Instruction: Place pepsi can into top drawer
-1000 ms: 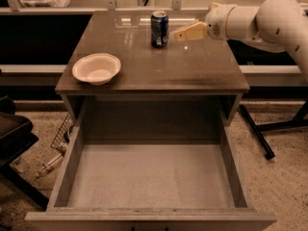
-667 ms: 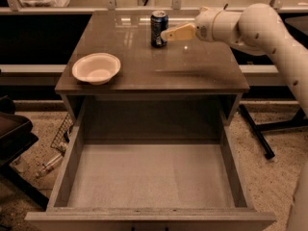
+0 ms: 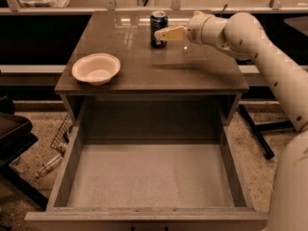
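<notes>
Gripper [image 3: 159, 34], on an arm reaching level from the right, sits beside the pepsi can [image 3: 159, 20] near the worktop's rear edge, possibly touching it; it is spread wide. It has slid leftward since a second ago, while the can stayed put. The top drawer [image 3: 144, 215] is open below the front edge.
</notes>
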Controlling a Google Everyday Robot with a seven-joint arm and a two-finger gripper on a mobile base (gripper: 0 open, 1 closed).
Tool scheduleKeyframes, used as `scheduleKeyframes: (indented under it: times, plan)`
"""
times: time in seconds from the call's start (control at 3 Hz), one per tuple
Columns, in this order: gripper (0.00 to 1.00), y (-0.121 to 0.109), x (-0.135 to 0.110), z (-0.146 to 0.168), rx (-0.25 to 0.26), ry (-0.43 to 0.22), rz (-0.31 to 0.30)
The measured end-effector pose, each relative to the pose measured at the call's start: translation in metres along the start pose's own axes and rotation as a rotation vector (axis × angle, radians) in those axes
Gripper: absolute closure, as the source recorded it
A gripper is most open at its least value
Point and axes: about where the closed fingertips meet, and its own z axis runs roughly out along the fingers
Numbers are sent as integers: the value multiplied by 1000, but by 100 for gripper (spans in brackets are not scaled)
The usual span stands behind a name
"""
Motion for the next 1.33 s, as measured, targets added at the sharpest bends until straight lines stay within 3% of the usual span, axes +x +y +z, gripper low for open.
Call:
scheduleKeyframes:
  times: [0.33,0.67,1.0,1.33]
  plan:
    - [0,3,1,18,-12,-30,16]
    - [0,6,6,55,-34,-74,35]
    - [0,4,12,70,-28,-92,46]
    - [16,3,14,83,-21,-107,47]
